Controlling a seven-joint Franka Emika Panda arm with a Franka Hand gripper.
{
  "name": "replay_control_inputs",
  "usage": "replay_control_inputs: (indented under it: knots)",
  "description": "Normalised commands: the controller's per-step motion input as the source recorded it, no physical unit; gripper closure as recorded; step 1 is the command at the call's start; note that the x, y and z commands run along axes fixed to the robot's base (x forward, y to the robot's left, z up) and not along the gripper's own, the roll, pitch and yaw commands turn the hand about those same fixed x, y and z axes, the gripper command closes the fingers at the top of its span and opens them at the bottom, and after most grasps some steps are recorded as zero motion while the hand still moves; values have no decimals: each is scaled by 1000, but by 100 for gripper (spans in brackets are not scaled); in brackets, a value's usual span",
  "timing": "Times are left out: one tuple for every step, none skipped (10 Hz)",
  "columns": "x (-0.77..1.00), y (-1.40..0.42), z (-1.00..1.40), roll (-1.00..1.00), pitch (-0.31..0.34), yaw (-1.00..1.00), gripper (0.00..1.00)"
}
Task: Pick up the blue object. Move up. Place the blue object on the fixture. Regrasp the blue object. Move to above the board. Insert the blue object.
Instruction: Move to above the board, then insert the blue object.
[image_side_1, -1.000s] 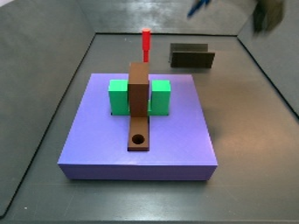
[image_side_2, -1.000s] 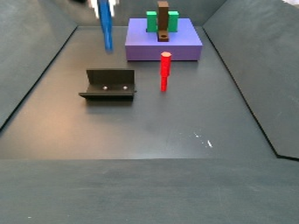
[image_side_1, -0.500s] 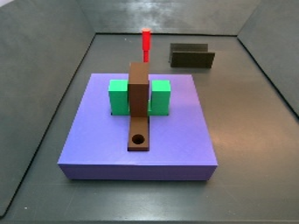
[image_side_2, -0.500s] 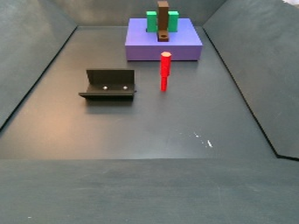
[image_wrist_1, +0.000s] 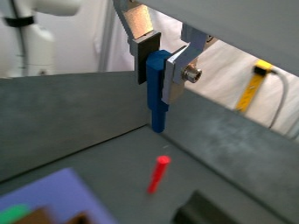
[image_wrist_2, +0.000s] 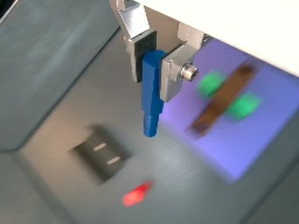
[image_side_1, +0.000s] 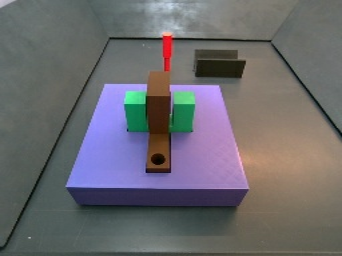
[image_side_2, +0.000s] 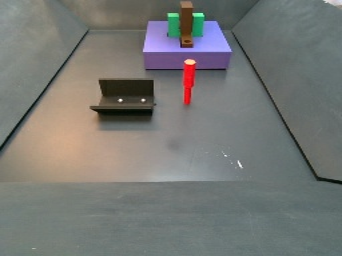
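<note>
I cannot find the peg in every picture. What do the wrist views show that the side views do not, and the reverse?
Only the wrist views show the gripper, high above the floor, jaws shut on the blue peg, which hangs down. Only the side views show the whole board and the bar's hole. Both show the red peg, fixture and green blocks.
</note>
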Motion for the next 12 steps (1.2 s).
replay_control_inputs:
  knots:
    - [-464, -534, 75, -1000, -159, 7, 100]
    - [-216, -201, 16, -1000, -151, 4, 100]
    - [-106, -72, 17, -1000, -132, -18, 100]
    - [-97, -61, 20, -1000, -143, -25, 100]
    - [-83, -29, -3, -776, -133, -22, 100]
    - [-63, -3, -3, -556, -104, -18, 100]
    - [-43, 3, 1, -319, -65, -15, 100]
    - [-29, 7, -6, -201, -40, -10, 100]
    - [9, -20, -163, -453, 0, 0, 100]
    - [0, -157, -34, -500, 0, 0, 100]
    - [20, -271, -29, -499, 0, 0, 100]
    - [17, -300, -23, -500, 0, 0, 100]
